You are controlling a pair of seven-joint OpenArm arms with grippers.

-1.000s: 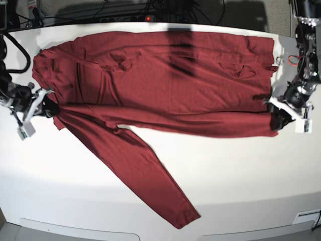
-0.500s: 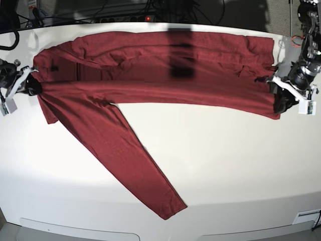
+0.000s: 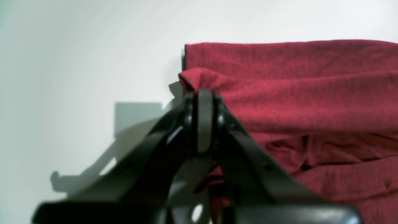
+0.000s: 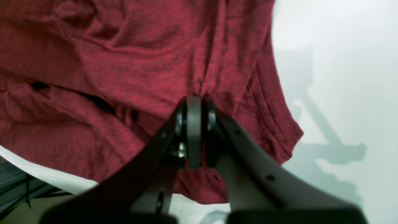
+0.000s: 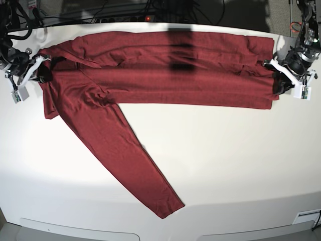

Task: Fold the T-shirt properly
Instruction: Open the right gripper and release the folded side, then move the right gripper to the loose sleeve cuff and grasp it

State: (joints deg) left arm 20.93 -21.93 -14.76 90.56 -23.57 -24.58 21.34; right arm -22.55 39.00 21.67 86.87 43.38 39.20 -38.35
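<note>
- Both pincers now sit higher in the base view than a second ago, and the near fold edge of the T-shirt has travelled with them toward the far side of the surface, so the folded band looks narrower than before.
- At the left edge of the base view, the right pincer is clamped together on the shirt's shoulder end; the right wrist view shows its fingers pressed flat against each other with a gather of maroon cloth pinched at their tips.
- Just below that grip, a short flap of fabric hangs down on the surface, and one long sleeve runs from the left part of the frame diagonally down to the lower middle, lying flat with its cuff near the front edge.
- Across the upper middle of the frame, the shirt body lies as a long horizontal band, doubled over on itself, with a dark shadow stripe crossing it near the centre.
- At the right edge of the base view, the left pincer is closed on the hem end of the shirt; in the left wrist view its fingers meet around a small peak of fabric lifted off the white surface, with folded layers stacked to the right.
- Cables lie beyond the far edge at the top of the frame.
</note>
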